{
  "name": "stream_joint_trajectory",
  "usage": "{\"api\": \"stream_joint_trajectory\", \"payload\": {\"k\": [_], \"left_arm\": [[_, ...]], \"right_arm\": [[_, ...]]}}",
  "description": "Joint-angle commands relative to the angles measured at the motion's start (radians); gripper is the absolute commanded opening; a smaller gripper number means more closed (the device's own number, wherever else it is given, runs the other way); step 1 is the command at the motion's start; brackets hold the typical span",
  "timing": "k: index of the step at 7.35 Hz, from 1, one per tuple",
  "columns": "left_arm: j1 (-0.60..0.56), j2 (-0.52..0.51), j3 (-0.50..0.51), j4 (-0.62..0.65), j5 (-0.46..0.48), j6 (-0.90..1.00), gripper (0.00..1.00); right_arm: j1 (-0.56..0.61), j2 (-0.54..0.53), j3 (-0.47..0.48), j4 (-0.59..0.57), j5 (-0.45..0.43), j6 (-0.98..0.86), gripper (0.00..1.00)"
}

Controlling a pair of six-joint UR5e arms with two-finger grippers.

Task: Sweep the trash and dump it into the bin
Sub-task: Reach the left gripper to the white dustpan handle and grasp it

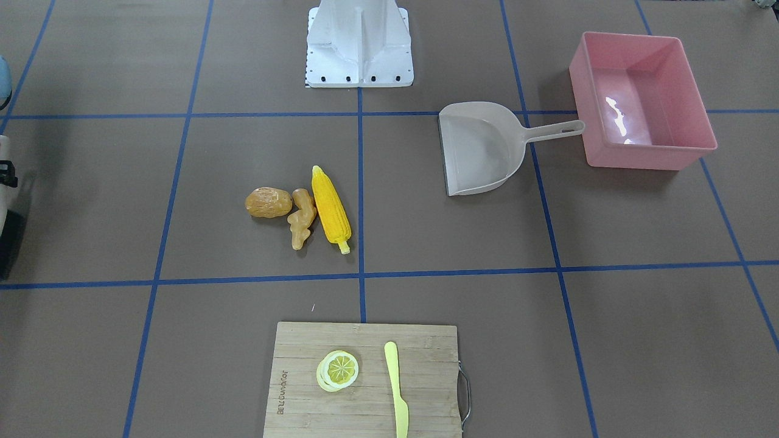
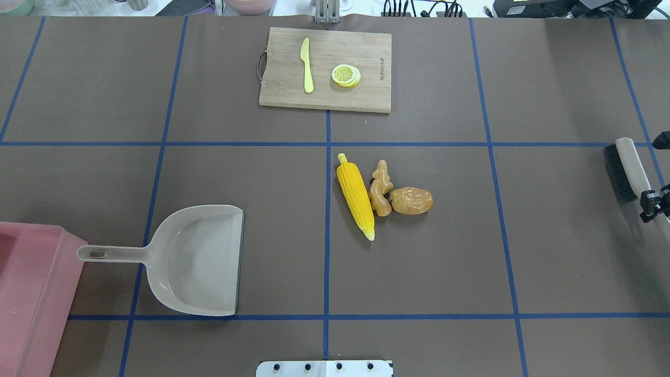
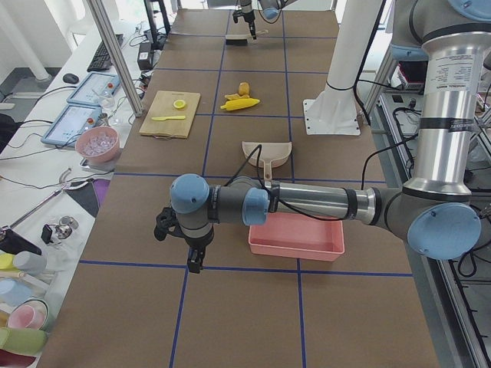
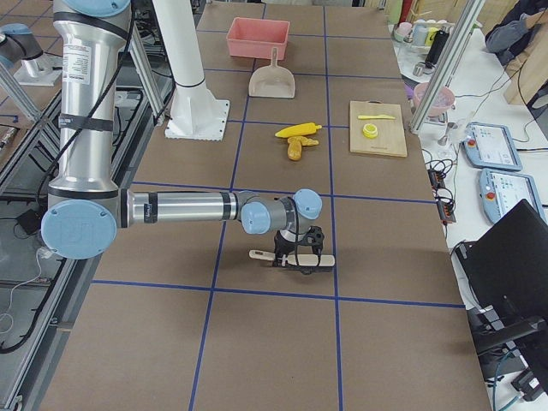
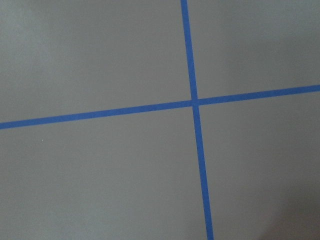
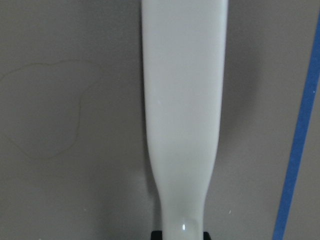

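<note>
The trash lies together mid-table: a yellow corn cob [image 1: 331, 207] [image 2: 356, 196], a tan ginger root [image 1: 302, 218] [image 2: 380, 189] and a brown-orange potato [image 1: 268, 202] [image 2: 411, 200]. The pink bin [image 1: 645, 152] [image 2: 31, 293] stands on my left side, with the beige-grey dustpan [image 1: 481, 149] [image 2: 199, 262] beside it, its handle towards the bin. My right gripper [image 2: 658, 201] [image 4: 300, 248] straddles the white handle of a brush [image 2: 625, 162] [image 6: 182, 100] at the table's right edge; I cannot tell if it is clamped. My left gripper [image 3: 196, 259] hangs above bare table beyond the bin; I cannot tell its state.
A wooden cutting board [image 1: 304, 371] [image 2: 366, 47] at the far side carries a lemon slice [image 1: 338, 370] and a pale yellow knife [image 1: 397, 389]. The white arm mount [image 1: 359, 42] stands at the robot's edge. Blue tape lines cross the brown table.
</note>
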Motion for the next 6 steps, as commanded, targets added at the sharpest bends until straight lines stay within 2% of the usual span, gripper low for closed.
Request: {"api": "stream_joint_trajectory", "payload": {"k": [1,3,4,5,6], "left_arm": [[0.155,-0.059,-0.182,0.185,0.000,-0.004,0.99],[0.267,-0.183,-0.246,0.321,0.002,0.000,1.00],[0.313,-0.195,-0.307,0.358,0.002,0.000,1.00],[0.352,-0.201,-0.338,0.347,0.002,0.002,1.00],[0.411,-0.228,-0.376,0.347,0.056,0.006,1.00]], "right_arm": [[0.001,0.002,0.007,-0.001,0.000,0.000,0.00],[0.027,0.004,0.025,0.001,0.000,-0.012,0.00],[0.049,0.007,0.039,0.005,0.000,-0.013,0.00],[0.059,0.021,0.045,0.002,-0.001,-0.012,0.00],[0.073,0.021,0.070,0.002,0.000,-0.007,0.00]]}}
